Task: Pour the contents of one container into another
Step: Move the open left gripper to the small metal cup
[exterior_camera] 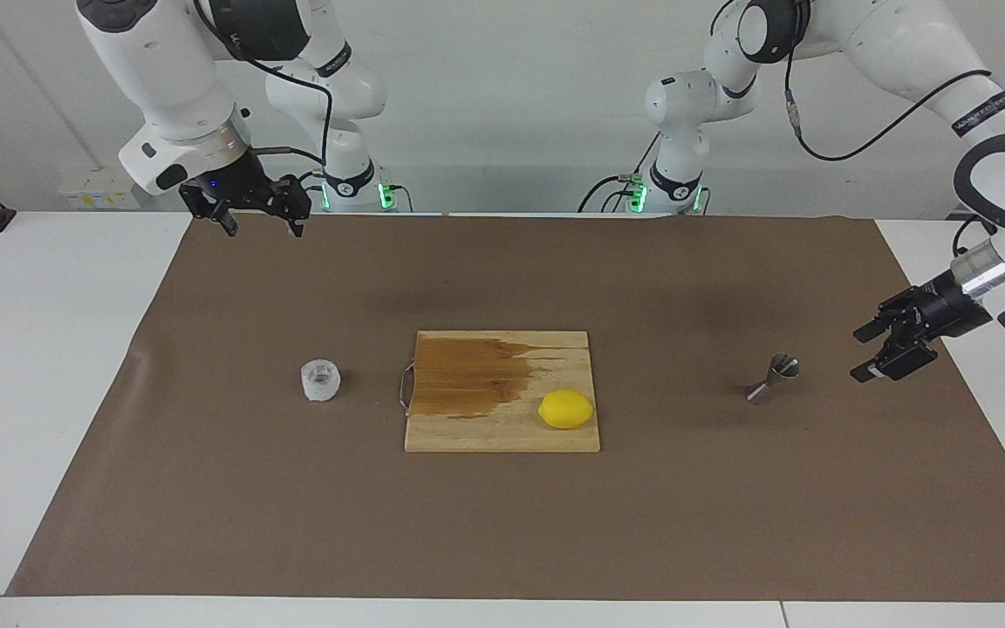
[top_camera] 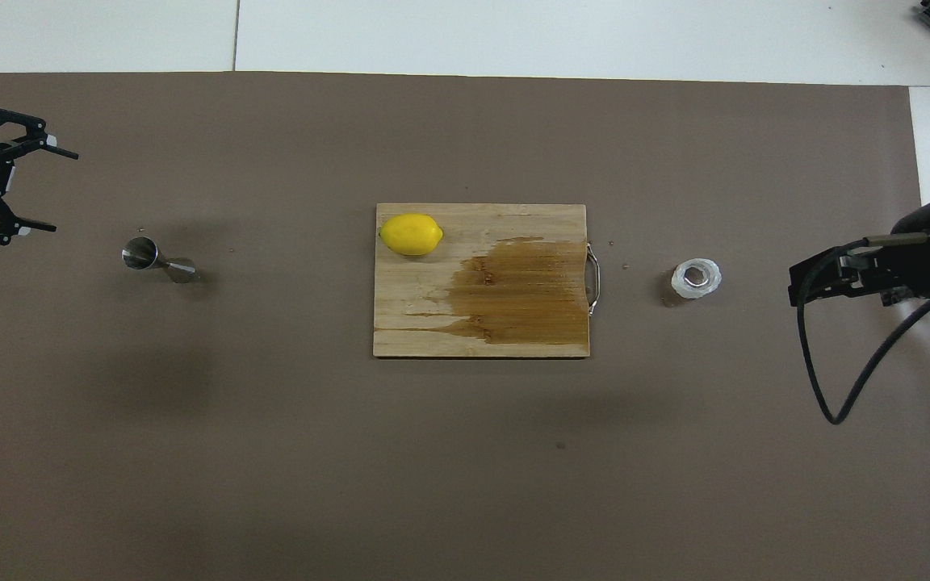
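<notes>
On the brown mat [exterior_camera: 502,523], the glass cup [exterior_camera: 321,381] toward the right arm's edge and the jigger [exterior_camera: 774,378] toward the left arm's edge stand well apart, so either spread-fingered, empty gripper, left gripper [exterior_camera: 879,349] or right gripper [exterior_camera: 263,220], could topple the slim jigger or spill while carrying.

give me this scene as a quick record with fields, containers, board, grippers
glass cup: upright on the brown mat, toward the right arm's end
jigger: standing on the mat, toward the left arm's end
cutting board: between them, wet stain on it
lemon: on the board
left gripper: open, empty, in the air beside the jigger
right gripper: open, empty, raised above the mat's edge
pour: not begun
</notes>
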Action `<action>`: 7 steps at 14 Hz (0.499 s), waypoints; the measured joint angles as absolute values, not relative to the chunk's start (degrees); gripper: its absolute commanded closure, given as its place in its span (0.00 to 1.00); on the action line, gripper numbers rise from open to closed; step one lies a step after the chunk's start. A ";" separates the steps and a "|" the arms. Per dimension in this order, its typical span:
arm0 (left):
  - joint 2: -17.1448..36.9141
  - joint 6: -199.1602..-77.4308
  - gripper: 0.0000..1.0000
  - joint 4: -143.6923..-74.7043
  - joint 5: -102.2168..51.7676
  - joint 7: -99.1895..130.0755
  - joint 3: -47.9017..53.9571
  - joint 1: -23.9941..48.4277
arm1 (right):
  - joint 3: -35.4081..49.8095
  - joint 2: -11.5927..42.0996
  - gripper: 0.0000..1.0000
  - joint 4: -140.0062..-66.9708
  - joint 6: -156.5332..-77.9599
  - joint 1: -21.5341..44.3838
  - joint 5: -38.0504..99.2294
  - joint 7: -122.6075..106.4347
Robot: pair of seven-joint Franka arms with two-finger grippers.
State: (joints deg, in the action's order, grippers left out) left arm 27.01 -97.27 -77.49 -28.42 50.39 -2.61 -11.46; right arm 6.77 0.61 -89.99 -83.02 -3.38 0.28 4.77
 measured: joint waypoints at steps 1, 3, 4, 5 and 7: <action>27.99 -98.09 0.00 -77.62 -29.59 52.48 -2.62 -12.00 | 6.77 0.61 0.00 -89.99 -83.02 -3.38 0.28 4.77; 29.26 -99.61 0.00 -78.63 -31.71 55.33 -2.61 -12.80 | 6.77 0.61 0.00 -89.99 -83.02 -3.38 0.28 4.77; 29.53 -100.21 0.00 -79.73 -32.33 56.26 -2.62 -13.19 | 6.77 0.61 0.00 -89.99 -83.02 -3.38 0.28 4.77; 29.59 -101.16 0.00 -81.18 -32.67 57.09 -2.64 -13.51 | 6.77 0.61 0.00 -89.99 -83.02 -3.38 0.28 4.77; 29.45 -104.11 0.00 -85.21 -32.90 58.16 -2.62 -13.89 | 6.77 0.61 0.00 -89.99 -83.02 -3.38 0.28 4.77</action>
State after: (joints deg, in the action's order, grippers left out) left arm 29.45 -104.11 -85.21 -32.90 58.16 -2.62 -13.89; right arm 6.77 0.61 -89.99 -83.02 -3.38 0.28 4.77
